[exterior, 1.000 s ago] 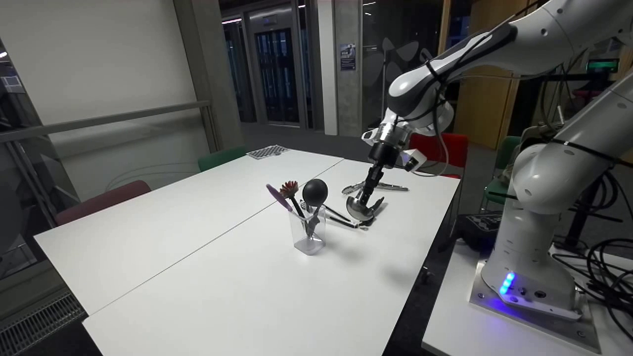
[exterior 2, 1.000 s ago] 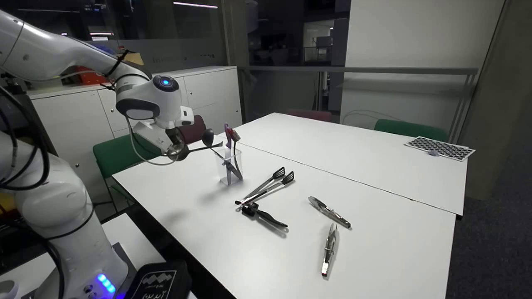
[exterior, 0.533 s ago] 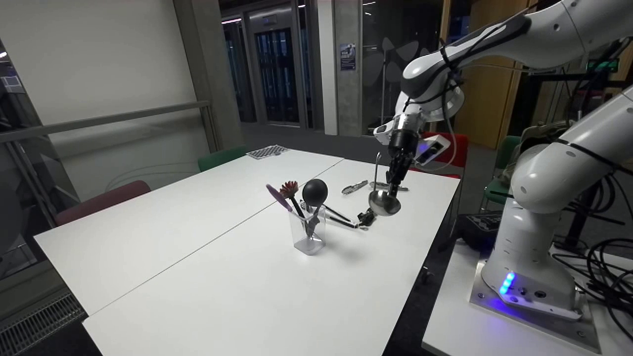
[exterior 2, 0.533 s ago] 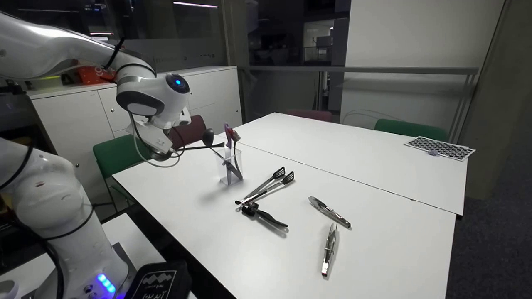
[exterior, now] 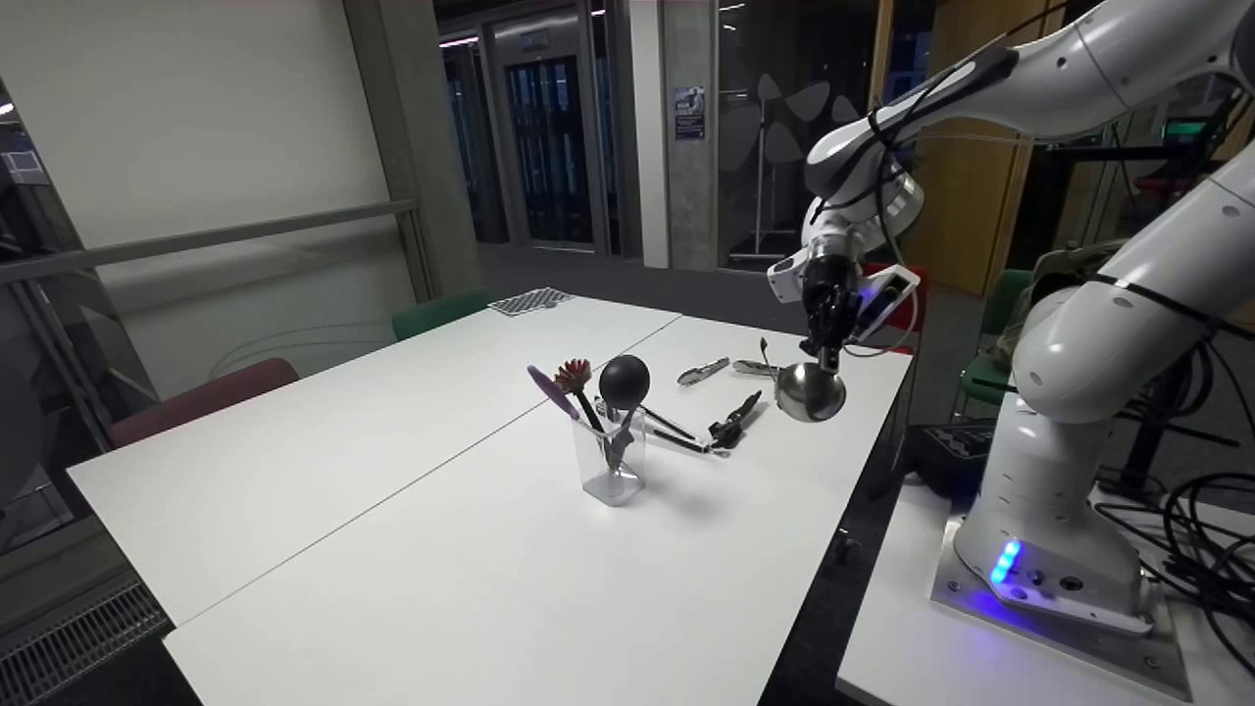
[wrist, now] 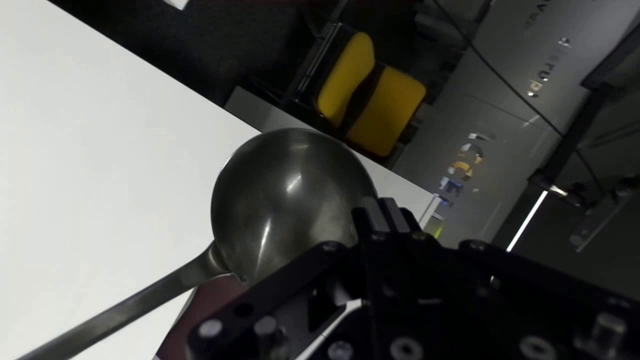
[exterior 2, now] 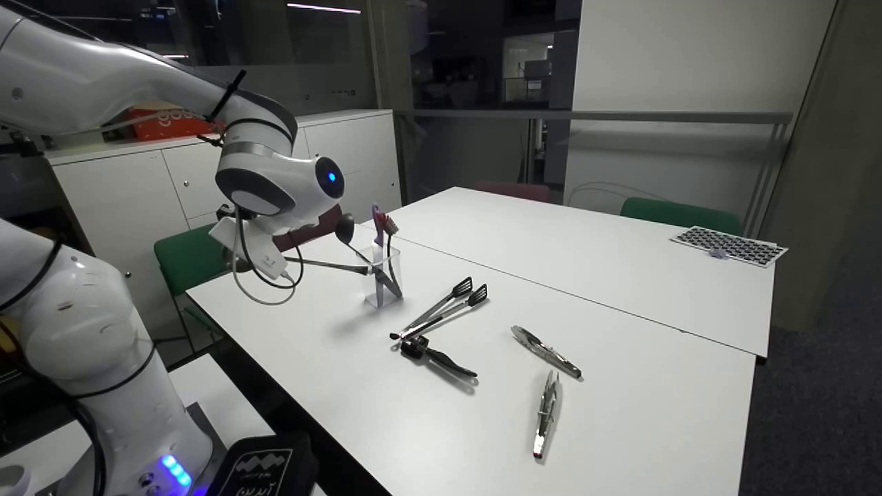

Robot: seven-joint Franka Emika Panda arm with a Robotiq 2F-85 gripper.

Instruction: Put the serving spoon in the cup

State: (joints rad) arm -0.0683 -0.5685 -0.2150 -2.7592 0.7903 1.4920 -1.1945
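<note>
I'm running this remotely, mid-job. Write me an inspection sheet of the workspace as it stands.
Surface: white table, two tops side by side.
Spills: nothing seen.
Cup: upright, see-through, holding a black round-headed utensil, a red-bristled brush and a purple utensil.
Serving spoon: gripped at its bowl, not in the cup.
Clutter: slotted tongs, a black-handled tool, two silver tongs and a patterned sheet, all lying on the table.
Gripper: shut on the serving spoon, at the bowl's edge.
Cables: a loop hanging under the wrist; a tangle beside the arm's base.
Surroundings: chairs around the table, white cabinets beyond; no person seen.
</note>
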